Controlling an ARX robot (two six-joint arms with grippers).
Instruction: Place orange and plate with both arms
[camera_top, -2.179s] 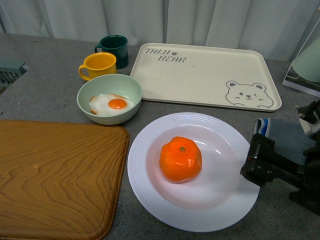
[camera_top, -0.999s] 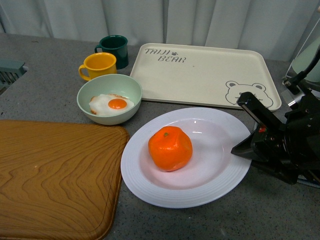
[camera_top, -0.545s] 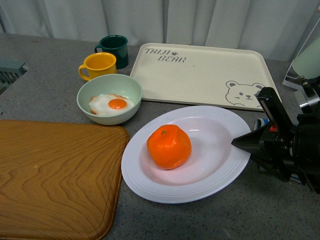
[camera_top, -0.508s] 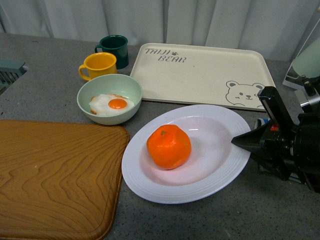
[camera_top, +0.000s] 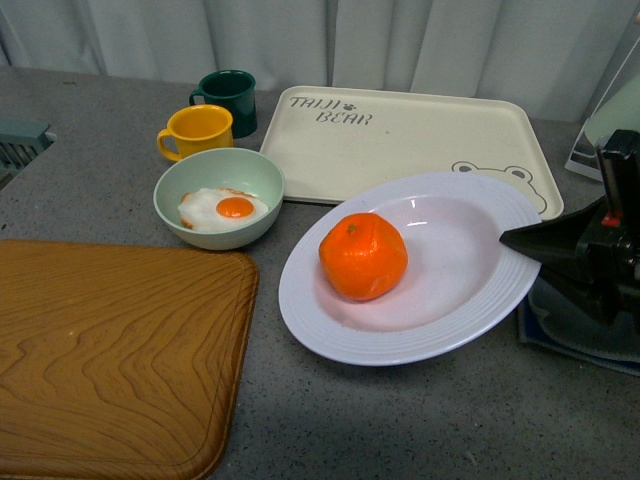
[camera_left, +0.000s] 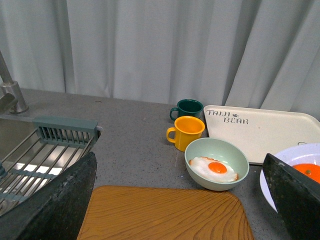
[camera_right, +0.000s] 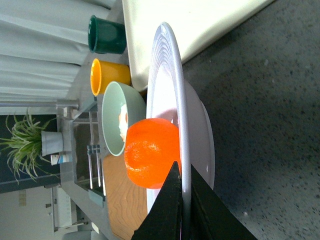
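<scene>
The white plate (camera_top: 455, 290) with the ridged rim is lifted off the counter and tilted, its far edge over the cream tray's front edge. The orange (camera_top: 363, 256) lies in the plate, left of its middle. My right gripper (camera_top: 518, 240) is shut on the plate's right rim. In the right wrist view the jaws (camera_right: 184, 200) pinch the thin rim (camera_right: 167, 75), with the orange (camera_right: 150, 152) just beyond. My left gripper (camera_left: 180, 200) is open and empty above the wooden board, out of the front view. From there the plate (camera_left: 287, 160) and the orange (camera_left: 309, 171) show at the right edge.
A pale green bowl (camera_top: 218, 197) with a fried egg stands left of the plate. A yellow mug (camera_top: 197, 131) and a dark green mug (camera_top: 230, 95) stand behind it. The bear tray (camera_top: 400, 145) lies at the back, the wooden board (camera_top: 110, 350) front left, a sink rack (camera_left: 50, 145) far left.
My right gripper closed on the plate's right rim, lifted it and carried it right and back toward the tray. The orange went along in the plate.
</scene>
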